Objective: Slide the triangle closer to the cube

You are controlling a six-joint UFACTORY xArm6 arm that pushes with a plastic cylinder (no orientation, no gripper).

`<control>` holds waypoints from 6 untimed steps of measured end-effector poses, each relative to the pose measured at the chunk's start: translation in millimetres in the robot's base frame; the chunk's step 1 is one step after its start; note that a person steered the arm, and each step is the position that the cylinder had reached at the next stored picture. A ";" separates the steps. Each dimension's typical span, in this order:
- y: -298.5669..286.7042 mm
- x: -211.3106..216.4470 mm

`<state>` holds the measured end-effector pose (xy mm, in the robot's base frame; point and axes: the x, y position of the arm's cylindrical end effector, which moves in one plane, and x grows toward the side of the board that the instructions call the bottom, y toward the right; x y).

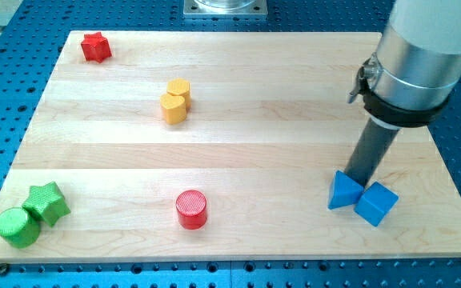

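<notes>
A blue triangle (343, 192) lies near the view's bottom right on the wooden board (238, 144). A blue cube (376, 203) sits right beside it, on its right, and the two touch. My tip (360, 181) comes down just above the seam between them, at the triangle's upper right edge.
A red cylinder (191, 210) stands at the bottom middle. A green star (46, 202) and a green cylinder (18, 227) touch at the bottom left. A yellow block (175, 101) sits at the upper middle. A red star (96, 47) is at the top left.
</notes>
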<state>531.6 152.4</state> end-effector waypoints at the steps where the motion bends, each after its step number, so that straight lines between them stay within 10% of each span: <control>1: -50.8 -25.5; 3: -135.4 23.2; 6: -53.5 62.9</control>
